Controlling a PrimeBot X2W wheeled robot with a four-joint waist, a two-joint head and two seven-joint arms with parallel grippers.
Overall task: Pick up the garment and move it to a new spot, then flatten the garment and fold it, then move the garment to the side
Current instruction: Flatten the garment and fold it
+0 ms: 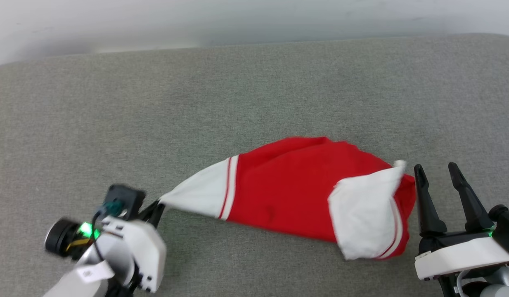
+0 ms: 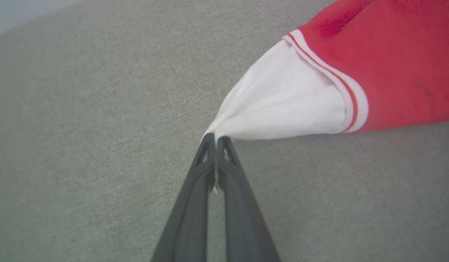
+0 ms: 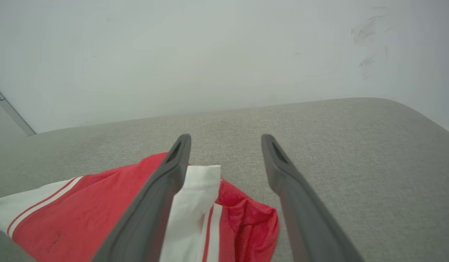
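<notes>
A red jersey T-shirt lies crumpled on a grey fabric surface, possibly a cushion. The left gripper is clenched on one white sleeve. The right gripper gapes empty beside the other sleeve. Best to pull slowly, keeping the cloth taut.

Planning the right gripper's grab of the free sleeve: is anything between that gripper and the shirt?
Nothing visible does. The open right gripper sits right beside the garment, by its free white sleeve, over bare grey surface. The left gripper is shut on the other sleeve.
</notes>
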